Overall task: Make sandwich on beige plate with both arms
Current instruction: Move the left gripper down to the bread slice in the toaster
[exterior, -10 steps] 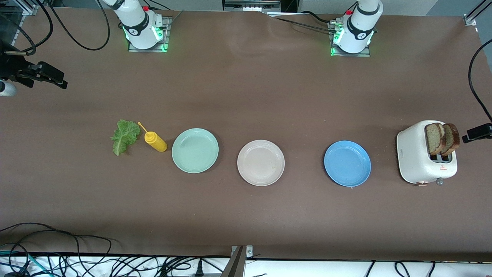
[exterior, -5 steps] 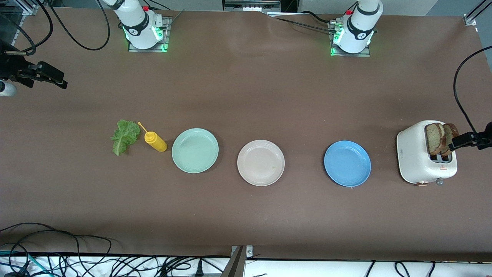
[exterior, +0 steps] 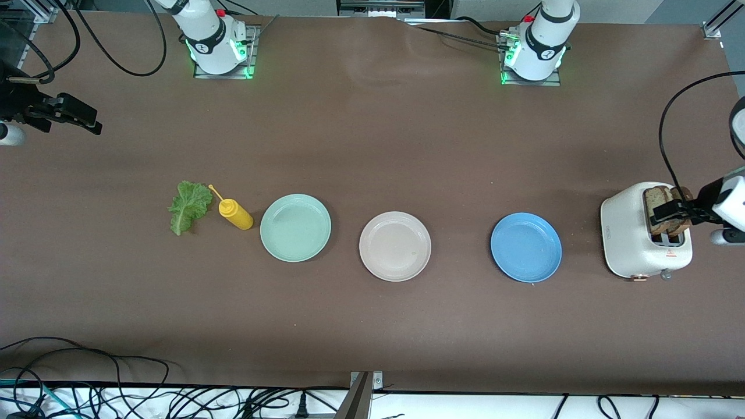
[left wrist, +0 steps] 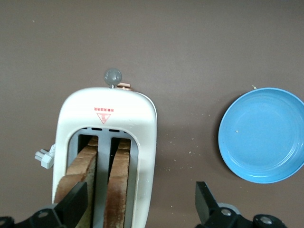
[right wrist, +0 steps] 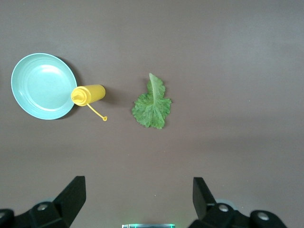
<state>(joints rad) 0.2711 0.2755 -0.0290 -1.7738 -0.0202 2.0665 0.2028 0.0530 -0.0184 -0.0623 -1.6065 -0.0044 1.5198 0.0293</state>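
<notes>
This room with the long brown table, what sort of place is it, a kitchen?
More likely a robot lab set up as a mock kitchen: two white arms are bolted to the brown table, loose cables trail along its edge, and a toaster with bread slices stands by coloured plates.

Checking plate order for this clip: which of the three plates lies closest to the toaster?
The blue plate, at the left arm's end of the row beside the toaster.

A long brown bench (exterior: pixel 372 145) carries one row of things — from the right arm's end: a lettuce leaf (exterior: pixel 188 205), a yellow squeeze bottle (exterior: pixel 236 214) lying on its side, a mint-green plate (exterior: pixel 295 227), the beige plate (exterior: pixel 395 246), a blue plate (exterior: pixel 526 247) — and a white toaster (exterior: pixel 631 238) with two bread slices (left wrist: pixel 102 180) upright in its slots.
</notes>
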